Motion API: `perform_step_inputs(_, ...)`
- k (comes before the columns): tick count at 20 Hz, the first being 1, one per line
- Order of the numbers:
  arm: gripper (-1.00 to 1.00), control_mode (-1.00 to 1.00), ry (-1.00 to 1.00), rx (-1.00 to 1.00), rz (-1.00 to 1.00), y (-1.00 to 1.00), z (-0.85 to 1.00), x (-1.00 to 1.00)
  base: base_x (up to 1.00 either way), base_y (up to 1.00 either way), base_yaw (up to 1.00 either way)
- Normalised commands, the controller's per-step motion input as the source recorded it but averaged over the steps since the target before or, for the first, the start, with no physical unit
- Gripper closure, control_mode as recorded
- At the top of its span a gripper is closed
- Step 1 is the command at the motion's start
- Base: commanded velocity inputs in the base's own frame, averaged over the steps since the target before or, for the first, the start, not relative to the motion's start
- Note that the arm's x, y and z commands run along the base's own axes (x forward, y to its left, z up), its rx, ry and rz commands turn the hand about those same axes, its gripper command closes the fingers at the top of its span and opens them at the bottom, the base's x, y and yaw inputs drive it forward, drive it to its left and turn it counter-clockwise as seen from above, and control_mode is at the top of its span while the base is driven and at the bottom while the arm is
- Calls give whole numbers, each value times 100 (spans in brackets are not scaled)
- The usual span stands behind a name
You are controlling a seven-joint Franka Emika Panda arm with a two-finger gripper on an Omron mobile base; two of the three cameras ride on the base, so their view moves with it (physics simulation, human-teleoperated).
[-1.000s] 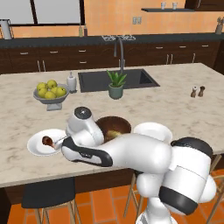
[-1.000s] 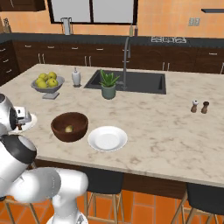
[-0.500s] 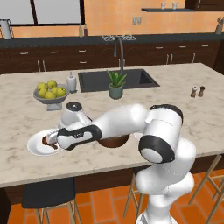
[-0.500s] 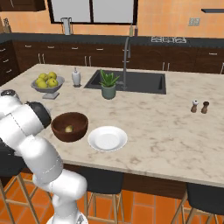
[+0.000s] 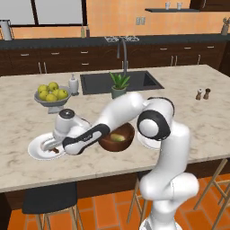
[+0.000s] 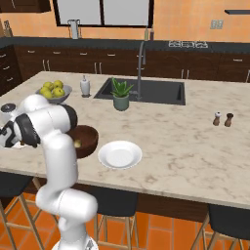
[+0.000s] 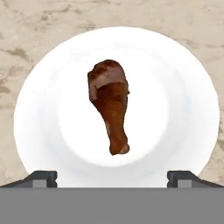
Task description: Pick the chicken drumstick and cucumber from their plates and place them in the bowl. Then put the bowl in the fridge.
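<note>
1. The chicken drumstick (image 7: 110, 105) is a small dark reddish-brown piece with a rounded meaty end and a thin bone end; in the hand view the meaty end points up and the bone end down.
2. It lies near the middle of a round white plate (image 7: 183, 109) (much wider than the meat itself), and that plate sits flat on the marbled beige worktop (image 7: 39, 26).
3. The pincer (image 7: 112, 177) hangs over this plate with its two dark tips spread wide apart, one at each side of the plate's near rim, gripping nothing and clear of the drumstick.
4. In the left base view the same plate (image 5: 36, 150) lies near the worktop's front edge, left of the bowl (image 5: 126, 139), with the drumstick (image 5: 54, 151) a dark speck under the pincer (image 5: 48, 144).
5. The bowl is deep, dark brown and thick-rimmed; the yellow-green cucumber (image 5: 117, 137) rests inside it.
6. A second white plate (image 6: 120, 154) lies just beside the bowl (image 6: 87, 141) in the right base view, with nothing on it.
7. A grey footed bowl (image 5: 50, 102) further back on the worktop holds round yellow-green fruits (image 5: 51, 91).
</note>
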Motion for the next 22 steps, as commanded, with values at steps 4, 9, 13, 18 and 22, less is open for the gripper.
perform_step_inputs(4,-100,-100,9,-6,0,19,-14,10,0,0,0)
perform_step_inputs(9,-100,-100,10,-7,0,0,-14,27,0,0,0)
perform_step_inputs(13,-100,-100,9,-6,0,0,-15,40,0,0,0)
perform_step_inputs(18,-100,-100,7,-6,0,0,-21,30,0,0,0)
perform_step_inputs(22,-100,-100,3,-6,0,0,-32,10,0,0,0)
